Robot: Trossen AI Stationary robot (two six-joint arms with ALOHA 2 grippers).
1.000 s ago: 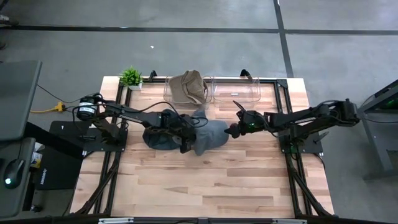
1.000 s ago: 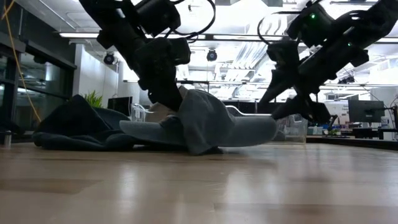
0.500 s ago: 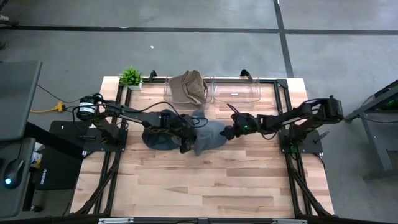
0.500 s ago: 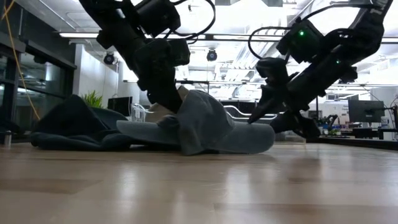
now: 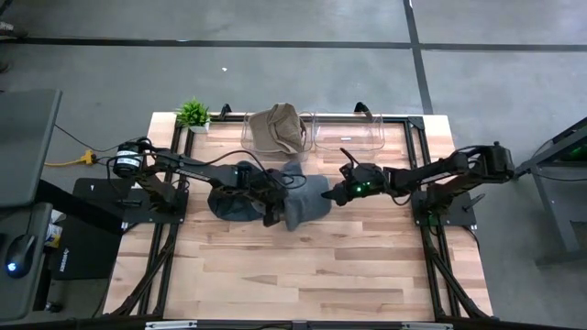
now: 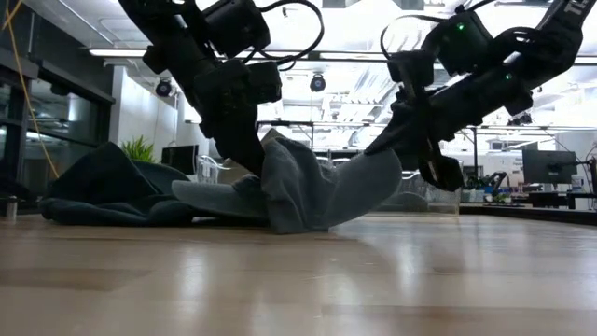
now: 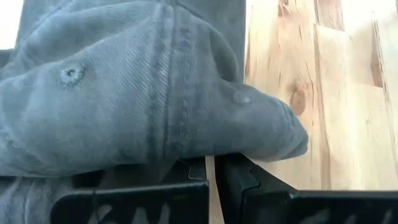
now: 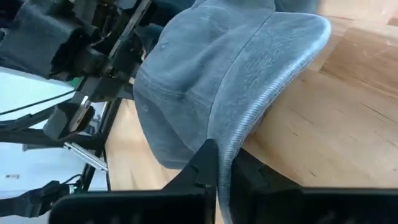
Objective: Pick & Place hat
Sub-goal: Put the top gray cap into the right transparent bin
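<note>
At the middle of the desk [image 5: 367, 266], the grey hat [image 5: 303, 197] is pinched at its 3 o'clock brim by the closed right hand [image 5: 334, 194] and at its 9 o'clock crown by the closed left hand [image 5: 272, 209].

Both arms were black, jointed and angular, with thin black cables looping off their links. The right arm [image 5: 431, 172] showed a small green light near its wrist; the left arm [image 5: 183, 167] carried a round black-and-silver joint housing.
</note>
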